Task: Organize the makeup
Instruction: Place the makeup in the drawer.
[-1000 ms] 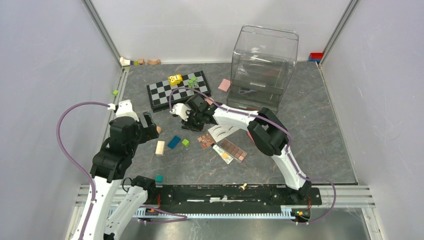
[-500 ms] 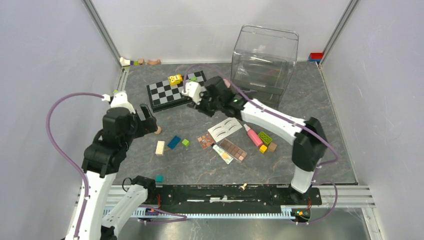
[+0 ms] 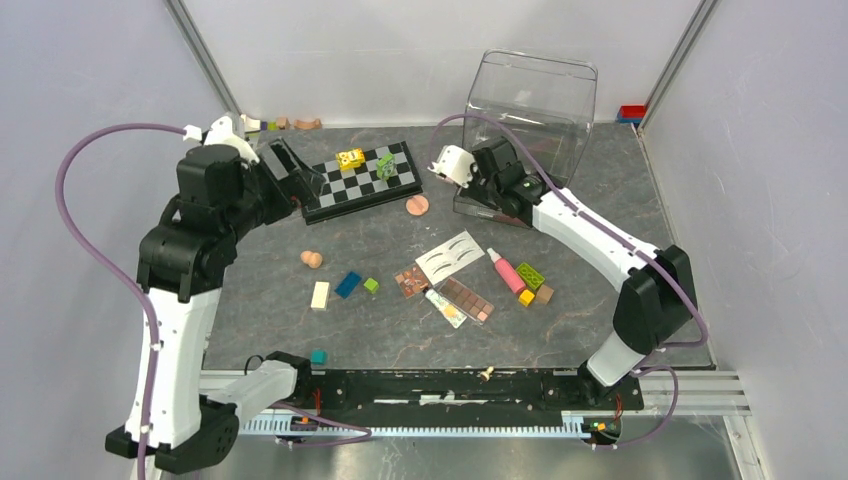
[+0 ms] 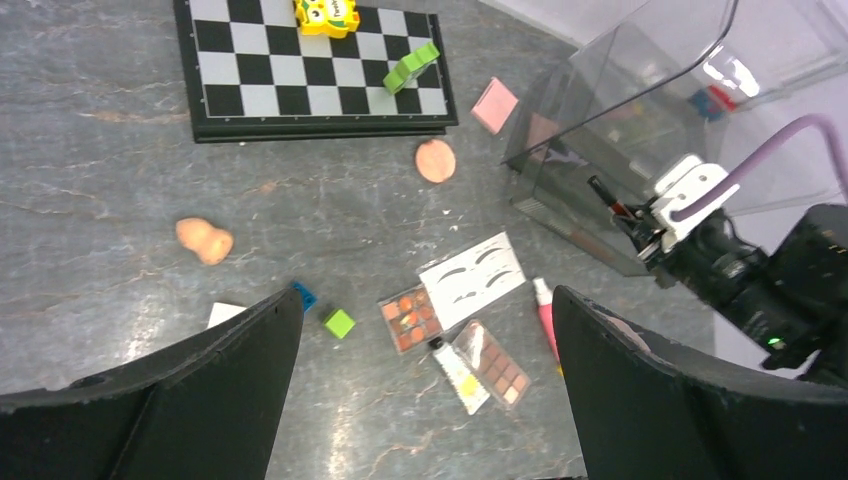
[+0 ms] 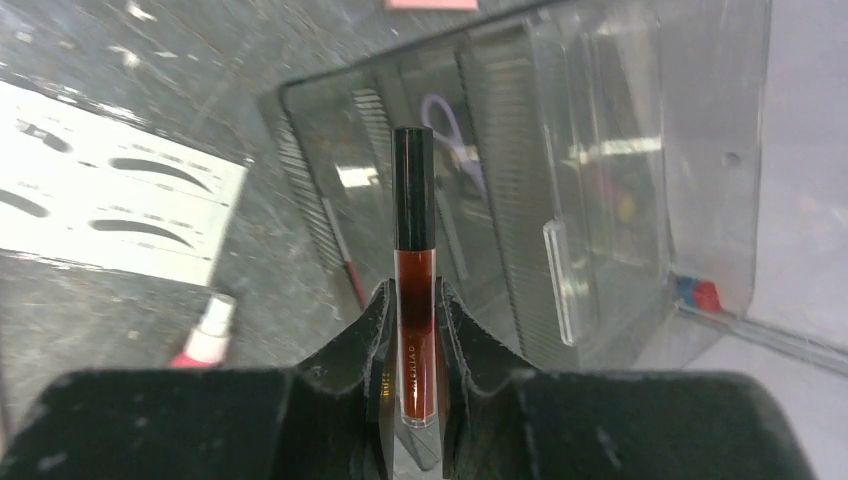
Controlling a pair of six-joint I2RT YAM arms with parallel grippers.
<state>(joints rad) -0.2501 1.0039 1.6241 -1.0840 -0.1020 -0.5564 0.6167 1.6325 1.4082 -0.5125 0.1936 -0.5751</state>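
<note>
Found the jaws of the right gripper (image 5: pixel 417 300) clamped on a slim lip gloss tube (image 5: pixel 413 200), dark red with a black cap, at the near left edge of the clear box (image 3: pixel 530 110) on the far right part of the table (image 3: pixel 380 340). Saw the black cap pointed toward the ridged inside of the box. Noted inside the box a purple curler (image 5: pixel 445 120) and a thin brush (image 5: pixel 340 255). Found the jaws of the left gripper (image 4: pixel 425 300) wide apart and holding nothing, raised over the far left part, just beside the chessboard (image 3: pixel 360 185). Noted the other makeup loose in the middle of the table: a white card (image 3: pixel 452 256) of drawn shapes, touching at its near side a small orange palette (image 3: pixel 411 281); nearer, a cream tube (image 3: pixel 445 308) just beside a brown palette (image 3: pixel 467 298); to the right, a pink tube (image 3: pixel 505 271). Saw one round peach sponge (image 3: pixel 417 205) near the chessboard and another peach sponge (image 3: pixel 312 260) well apart to the left. Saw a pink square (image 4: pixel 494 104) flat just left of the box.
</note>
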